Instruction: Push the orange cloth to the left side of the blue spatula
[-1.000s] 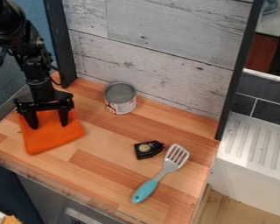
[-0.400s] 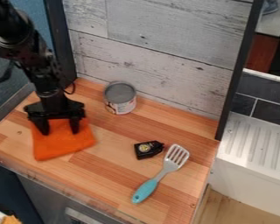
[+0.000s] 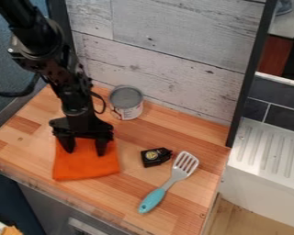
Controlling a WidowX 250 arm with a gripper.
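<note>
Near the front edge of the bench (image 3: 128, 188), the cloth (image 3: 85, 166) is overlapped by the tool (image 3: 86, 152), whose fingers are spread open, and the left side of the spatula (image 3: 172, 181) seems nearly reached, with only a gap left to be narrowed.

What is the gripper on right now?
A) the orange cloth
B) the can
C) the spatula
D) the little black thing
A: the gripper is down on the orange cloth, and the can stands apart behind it.
</note>
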